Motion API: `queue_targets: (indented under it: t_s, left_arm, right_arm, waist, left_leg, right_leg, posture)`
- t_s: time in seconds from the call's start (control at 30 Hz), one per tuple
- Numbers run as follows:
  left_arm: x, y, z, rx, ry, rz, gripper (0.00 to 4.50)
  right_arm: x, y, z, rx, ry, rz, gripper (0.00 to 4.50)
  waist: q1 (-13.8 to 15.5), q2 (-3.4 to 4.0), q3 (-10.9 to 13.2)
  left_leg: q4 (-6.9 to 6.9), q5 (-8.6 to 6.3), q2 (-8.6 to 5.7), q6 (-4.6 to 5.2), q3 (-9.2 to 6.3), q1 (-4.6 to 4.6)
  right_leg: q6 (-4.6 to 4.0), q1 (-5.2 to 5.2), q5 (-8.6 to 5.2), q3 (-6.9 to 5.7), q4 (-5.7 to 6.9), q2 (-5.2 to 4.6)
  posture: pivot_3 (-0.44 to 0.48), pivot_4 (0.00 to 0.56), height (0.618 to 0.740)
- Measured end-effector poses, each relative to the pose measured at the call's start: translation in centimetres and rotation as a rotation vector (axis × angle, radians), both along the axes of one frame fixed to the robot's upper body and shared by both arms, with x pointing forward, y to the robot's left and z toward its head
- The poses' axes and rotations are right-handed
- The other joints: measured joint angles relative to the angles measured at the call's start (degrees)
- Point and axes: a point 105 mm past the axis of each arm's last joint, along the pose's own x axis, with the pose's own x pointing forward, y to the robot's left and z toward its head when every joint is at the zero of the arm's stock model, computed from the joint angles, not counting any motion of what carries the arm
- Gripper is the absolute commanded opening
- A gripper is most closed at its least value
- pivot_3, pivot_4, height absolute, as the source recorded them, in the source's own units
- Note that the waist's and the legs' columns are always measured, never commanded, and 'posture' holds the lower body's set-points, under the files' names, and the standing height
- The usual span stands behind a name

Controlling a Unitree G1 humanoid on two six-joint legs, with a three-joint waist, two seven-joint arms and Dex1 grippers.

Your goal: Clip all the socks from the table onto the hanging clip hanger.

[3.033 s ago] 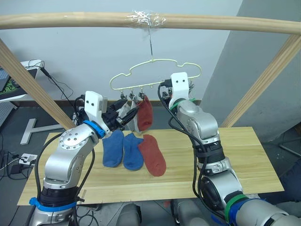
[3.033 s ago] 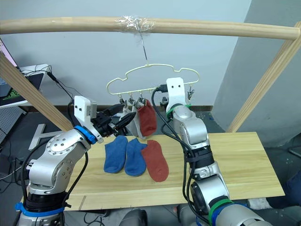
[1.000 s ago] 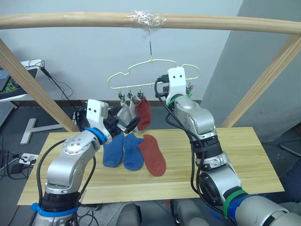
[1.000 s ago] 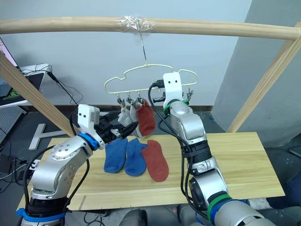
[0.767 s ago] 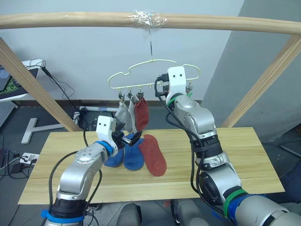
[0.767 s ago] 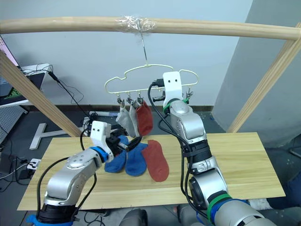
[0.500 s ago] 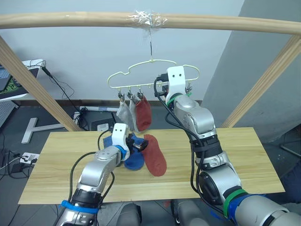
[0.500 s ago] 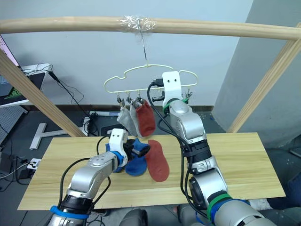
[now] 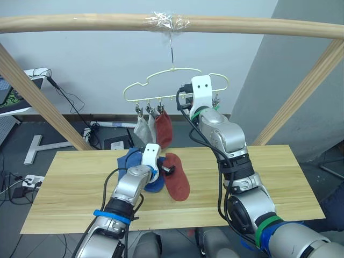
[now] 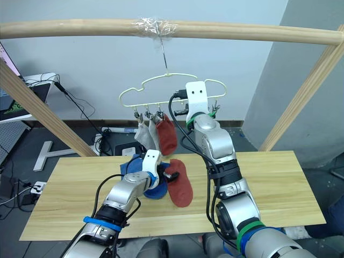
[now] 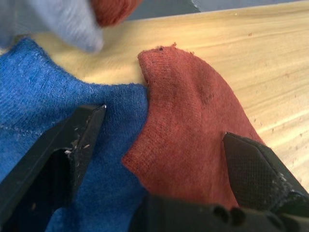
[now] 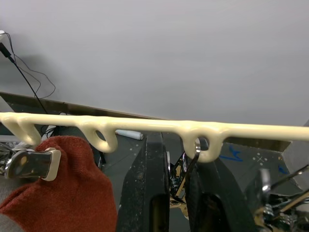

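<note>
your left gripper (image 11: 159, 145) gapes wide over the rust-red sock (image 11: 193, 130) beside the blue sock (image 11: 58, 145), gripping nothing; your right gripper (image 12: 179, 193) pinches a metal clip (image 12: 181, 183) under the clip hanger (image 12: 145, 125).

Hanging from the clip hanger (image 9: 174, 86): three socks (image 9: 153, 128), toward its left end. Directly below, on the table (image 9: 279, 183): three more socks (image 9: 176, 183), side by side.
</note>
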Motion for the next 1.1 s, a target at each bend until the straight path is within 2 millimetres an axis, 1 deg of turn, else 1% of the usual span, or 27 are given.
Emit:
queue_targets:
  t_s: [0.17,0.27,0.7,1.0,1.1]
  left_arm:
    - [0.4,-0.2,0.0,0.026,0.009,-0.009,4.47]
    - [0.3,-0.2,-0.2,0.056,0.019,-0.021,3.90]
    - [-0.2,0.1,-0.4,0.090,0.024,-0.038,0.03]
    - [-0.3,0.2,-0.3,0.100,0.004,-0.061,0.03]
    - [-0.9,0.9,-0.1,0.101,-0.004,-0.063,0.03]
  right_arm:
    - [0.0,0.0,0.0,0.000,0.001,-0.001,0.07]
    - [0.0,0.0,0.0,0.000,0.001,-0.002,0.07]
    - [0.0,0.0,0.0,0.000,0.002,-0.004,0.07]
    - [0.0,0.0,0.0,0.000,0.002,-0.004,0.07]
    - [0.0,0.0,0.0,0.000,0.002,-0.003,0.07]
  waist:
    - [-0.16,0.00,0.00]
    - [-0.39,0.00,0.00]
    - [-1.15,0.00,0.00]
    - [-1.22,0.00,0.00]
    - [-1.32,0.00,0.00]
  left_leg:
    - [0.00,0.00,0.00,0.00,0.00,0.00]
    - [0.00,0.00,0.00,0.00,-0.01,0.01]
    - [0.02,0.00,-0.01,0.00,-0.02,0.02]
    - [0.01,0.00,0.00,0.00,-0.03,0.01]
    - [0.00,0.00,0.02,0.00,-0.03,0.01]
  right_leg:
    - [0.01,0.00,0.00,0.00,0.00,0.00]
    - [0.01,0.01,0.00,0.00,0.02,0.00]
    - [0.03,0.03,0.01,0.00,0.03,-0.01]
    - [0.03,0.03,0.01,-0.01,0.02,-0.02]
    - [0.03,0.02,0.02,0.00,0.02,-0.02]
  posture:
    - [-0.123,0.169,0.740]
    - [-0.123,0.169,0.740]
    - [-0.127,0.170,0.740]
    - [-0.126,0.168,0.740]
    - [-0.126,0.168,0.740]
